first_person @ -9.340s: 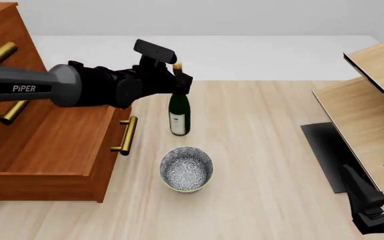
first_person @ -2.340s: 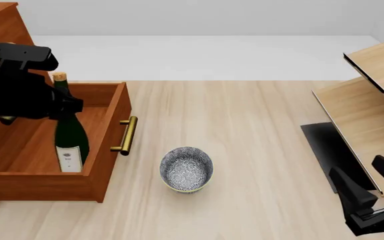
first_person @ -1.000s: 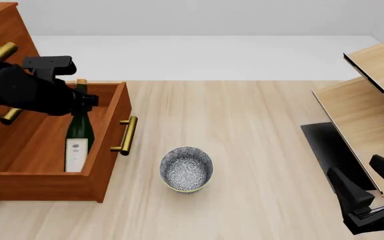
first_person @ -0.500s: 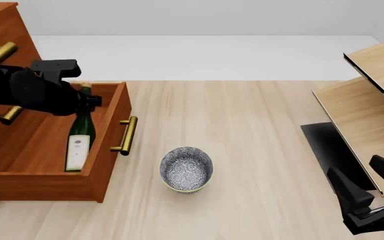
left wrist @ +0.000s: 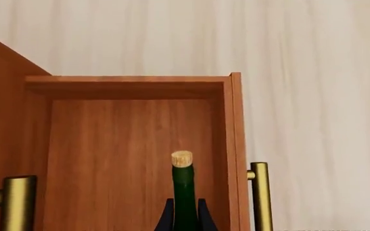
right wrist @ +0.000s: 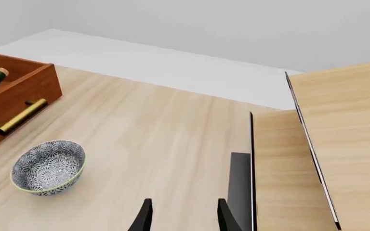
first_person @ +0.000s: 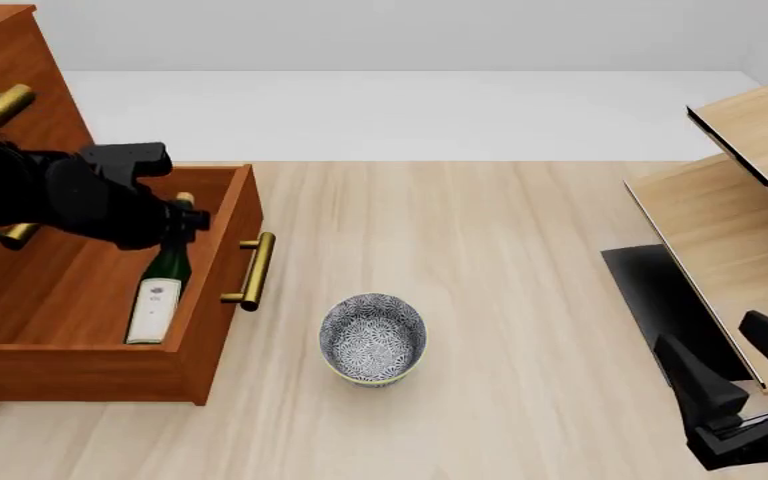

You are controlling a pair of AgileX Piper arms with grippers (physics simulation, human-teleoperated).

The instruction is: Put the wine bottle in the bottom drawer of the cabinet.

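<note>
The left gripper was closed on the neck of the wine bottle, just below the tan cork; in the left wrist view its two dark fingertips sat tight against either side of the green glass. The bottle leaned inside the bottom drawer, base toward the drawer's near end and neck tipped up and toward the drawer front, its white label facing upward. It sat close to the inner face of the front panel, nearer that side than the cabinet body behind it. The drawer stood pulled well out, and the reddish floor beyond the cork was bare all the way to the far wall. The brass handle ran along the outside of the front panel.

Out on the pale table, the patterned bowl stood near the drawer's handle but apart from it, with wide bare wood around it. The right gripper hung low at the table's near right, fingers parted and holding nothing, beside the dark panel at the foot of the light-wood shelf unit, well apart from the bottle.
</note>
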